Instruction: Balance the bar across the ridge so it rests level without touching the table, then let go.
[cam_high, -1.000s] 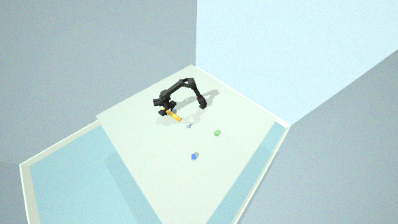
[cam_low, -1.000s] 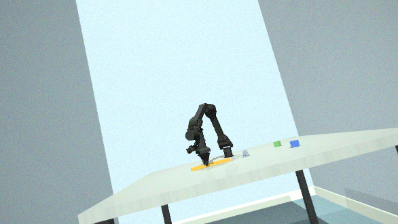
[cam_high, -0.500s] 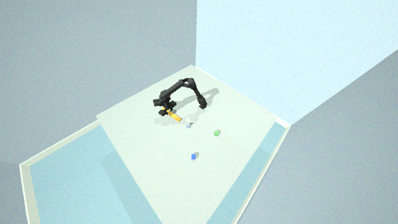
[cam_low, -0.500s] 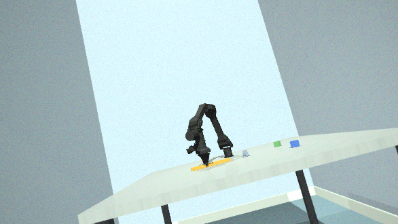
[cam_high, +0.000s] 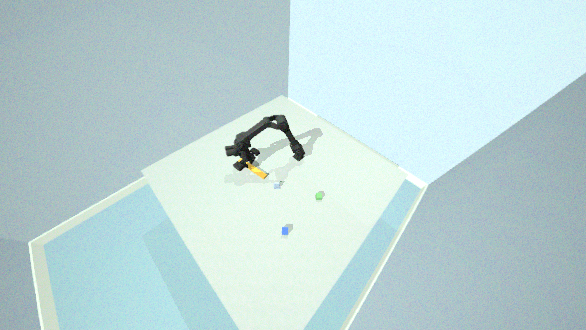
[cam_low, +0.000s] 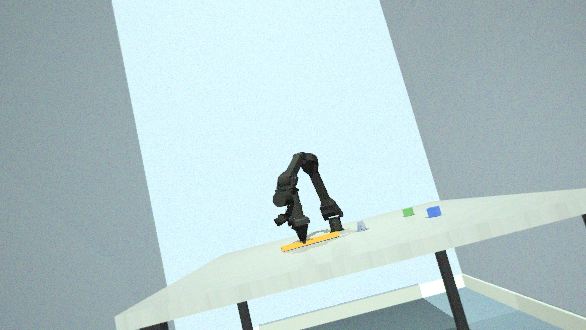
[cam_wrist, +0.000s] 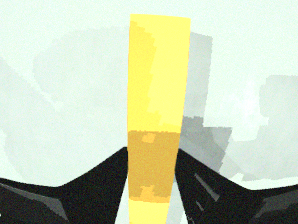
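The gripper (cam_wrist: 152, 183) is clamped on the yellow bar (cam_wrist: 157, 110), its two black fingers pressing against the bar's long sides a little off its middle, so most of the bar's length runs out ahead of the fingertips in the wrist view. In the exterior view the gripper (cam_low: 302, 239) points straight down from the bent black arm (cam_low: 300, 185) and meets the bar (cam_low: 310, 242) a little off its middle, toward the end farther from the arm's base (cam_low: 334, 223); the bar lies low and flat along the pale table (cam_low: 450, 235), and whether it touches the surface or is just off it cannot be told from here. In the top view the bar (cam_high: 257, 171) pokes out from under the gripper (cam_high: 246, 161), aimed toward the small pale ridge (cam_high: 278, 185), which stands just beyond the bar's far end and apart from it. In the exterior view the ridge (cam_low: 361, 226) sits just past the arm's base, on the side away from the gripper. Farther out in that same direction, well apart from the gripper, are a green block (cam_high: 320, 195) and a blue cube (cam_high: 285, 230).
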